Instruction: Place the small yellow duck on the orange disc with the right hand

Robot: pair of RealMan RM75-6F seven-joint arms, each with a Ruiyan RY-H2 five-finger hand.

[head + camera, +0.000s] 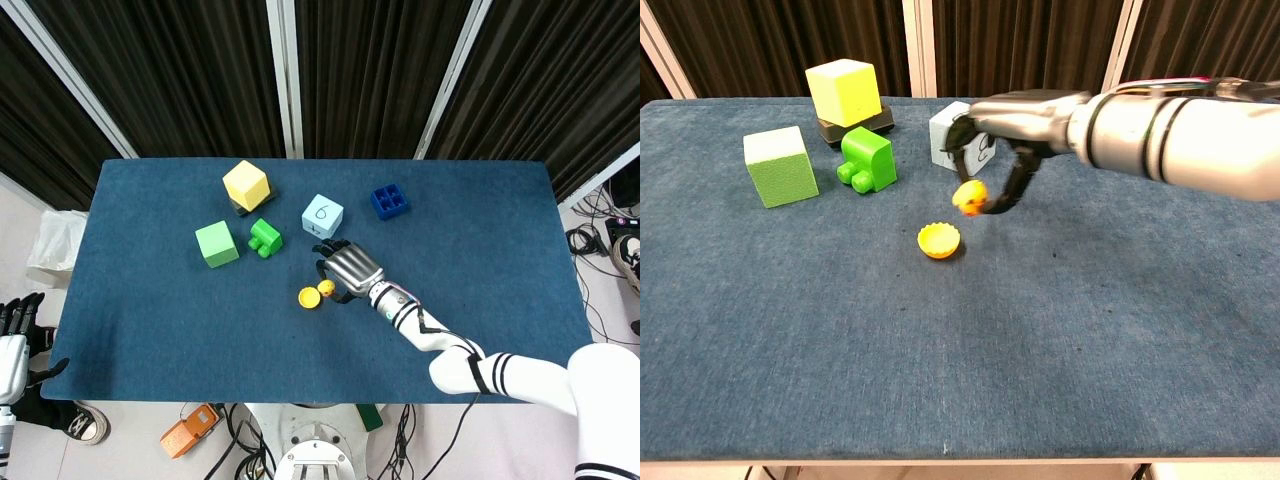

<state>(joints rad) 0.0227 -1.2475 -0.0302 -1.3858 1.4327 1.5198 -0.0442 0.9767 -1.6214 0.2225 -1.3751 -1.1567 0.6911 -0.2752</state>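
Near orange disc [939, 240]: small yellow duck [969, 197] (orange-tinged, rounded) pinched in right hand [1000, 140], off table.

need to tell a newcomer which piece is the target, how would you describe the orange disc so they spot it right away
On the blue table, look near the middle, just in front of the green cube and green brick. The orange disc lies there, just left of the right hand holding the small yellow duck. It is the only low, round piece among blocks.
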